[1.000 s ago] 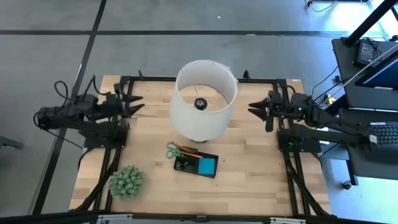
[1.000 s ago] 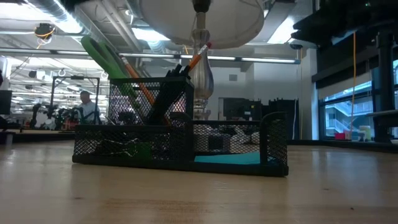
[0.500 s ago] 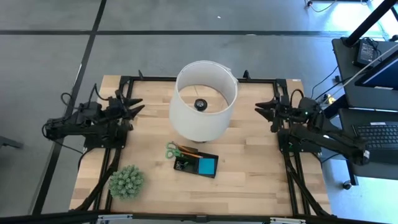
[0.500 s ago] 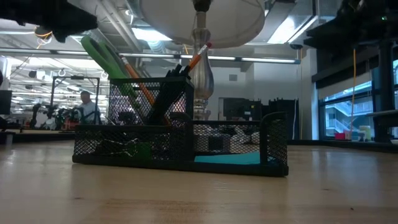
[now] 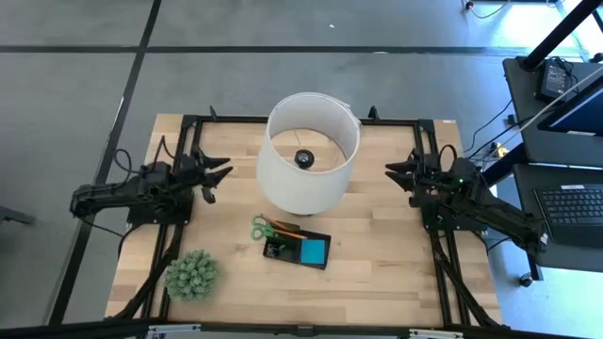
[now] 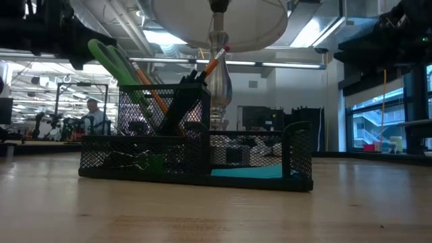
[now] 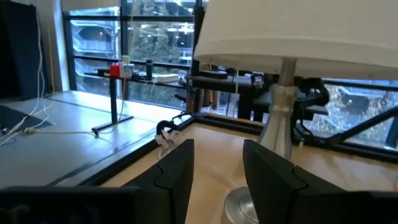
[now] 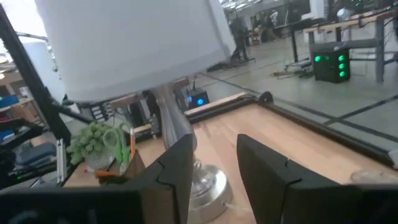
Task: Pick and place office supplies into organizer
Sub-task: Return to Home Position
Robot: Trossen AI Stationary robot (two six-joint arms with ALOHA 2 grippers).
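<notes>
High view: the left gripper (image 5: 217,175) hangs over the table's (image 5: 377,273) left side and the right gripper (image 5: 396,173) over its right side, with the lamp (image 5: 311,151) between them. The organizer (image 5: 297,247) sits just beside the lamp, with a plant (image 5: 192,274) nearby.

Low view: scissors (image 6: 111,61) and a pencil (image 6: 214,62) lean in the organizer's tall compartment. The blue pad (image 6: 253,173) lies flat in the low one.

Wrist views: each gripper's 2 fingers (image 7: 177,174) stand apart, holding nothing.

Left arm (image 5: 132,196): black jointed links, looping cables.
Right arm (image 5: 485,209): black, same build.
Left gripper (image 7: 217,148): dark, flat, angular fingers.
</notes>
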